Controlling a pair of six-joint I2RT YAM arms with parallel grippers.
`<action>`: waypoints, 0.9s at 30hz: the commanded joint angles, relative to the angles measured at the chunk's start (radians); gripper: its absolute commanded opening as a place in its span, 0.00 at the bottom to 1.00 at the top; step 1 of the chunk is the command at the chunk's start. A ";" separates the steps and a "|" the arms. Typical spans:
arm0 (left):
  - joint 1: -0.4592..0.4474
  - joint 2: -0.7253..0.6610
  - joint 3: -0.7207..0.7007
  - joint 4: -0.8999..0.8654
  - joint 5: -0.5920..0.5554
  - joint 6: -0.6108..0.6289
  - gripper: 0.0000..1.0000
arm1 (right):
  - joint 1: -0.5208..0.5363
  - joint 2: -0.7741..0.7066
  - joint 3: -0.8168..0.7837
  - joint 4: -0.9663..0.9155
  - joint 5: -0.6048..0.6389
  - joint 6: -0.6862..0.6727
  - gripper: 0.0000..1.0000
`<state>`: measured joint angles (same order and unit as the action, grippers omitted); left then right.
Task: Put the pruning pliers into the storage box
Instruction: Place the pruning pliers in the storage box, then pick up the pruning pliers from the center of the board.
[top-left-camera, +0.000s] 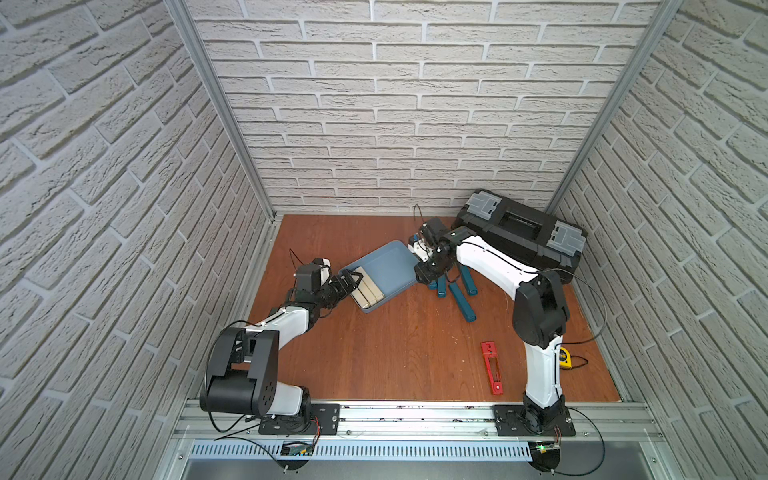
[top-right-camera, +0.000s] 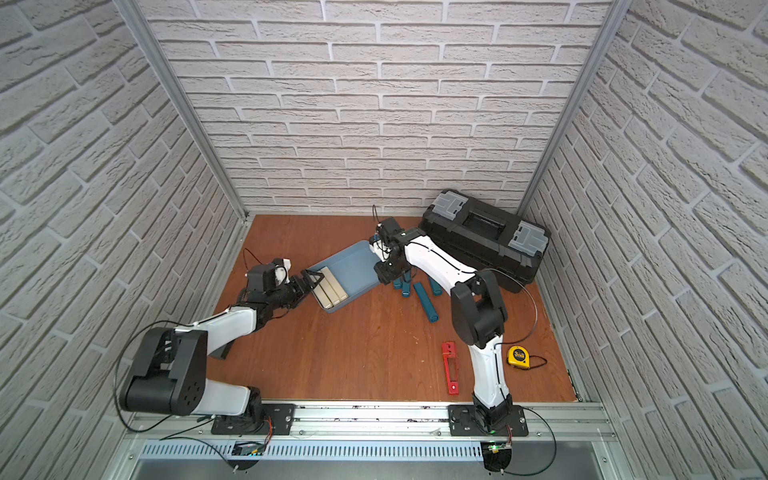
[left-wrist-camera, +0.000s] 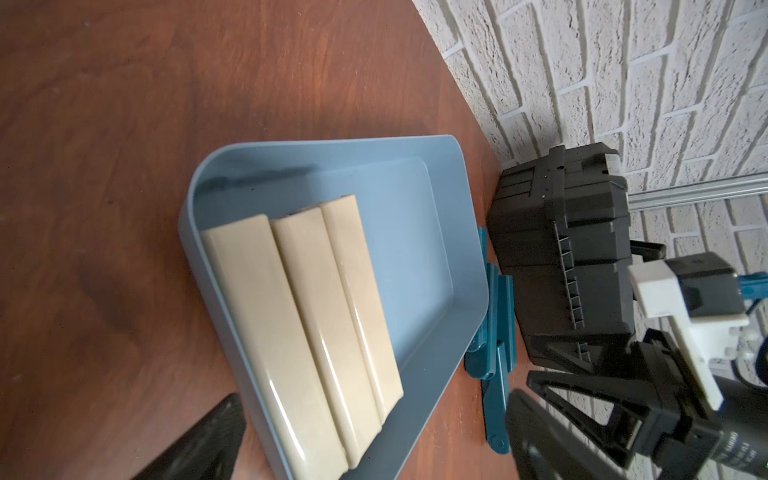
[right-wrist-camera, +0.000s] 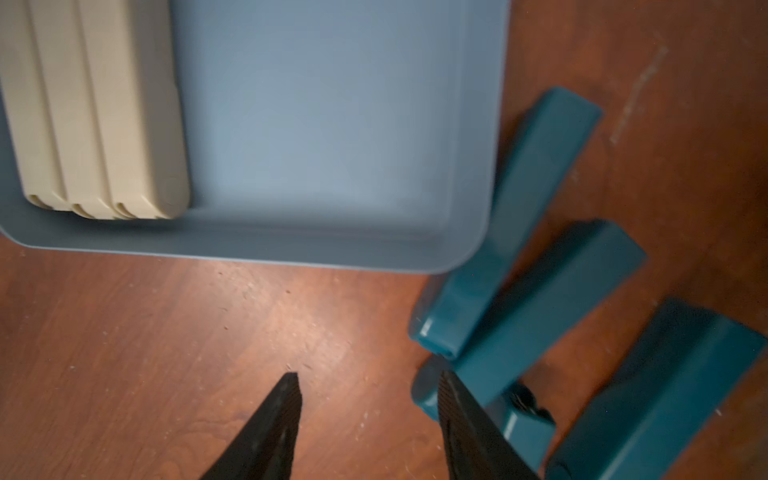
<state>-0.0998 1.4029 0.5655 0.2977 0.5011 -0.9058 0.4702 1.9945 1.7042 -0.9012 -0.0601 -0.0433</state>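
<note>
My right pincer stands open and empty over the table, with the box rim just ahead of it and teal bars close beside one finger. My left pincer gapes wide, holding nothing, at the box's end over the beige bars. The pliers lie flat on the table well behind the right pincer, near that arm's base, outside the box.

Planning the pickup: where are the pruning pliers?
In both top views the flat red pruning pliers lie on the wooden table beside the right arm's base.
</note>
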 joint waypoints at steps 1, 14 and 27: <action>0.010 -0.036 -0.009 -0.037 0.010 0.050 0.98 | -0.024 -0.091 -0.085 0.043 0.034 0.022 0.56; 0.015 -0.061 -0.014 -0.050 0.000 0.042 0.98 | -0.033 0.027 -0.039 0.094 0.003 0.048 0.55; 0.026 -0.046 -0.011 -0.032 -0.013 0.025 0.98 | -0.033 0.125 0.064 0.074 0.020 0.037 0.54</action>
<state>-0.0795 1.3472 0.5545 0.2375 0.4911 -0.8860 0.4328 2.1082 1.7378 -0.8272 -0.0448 -0.0040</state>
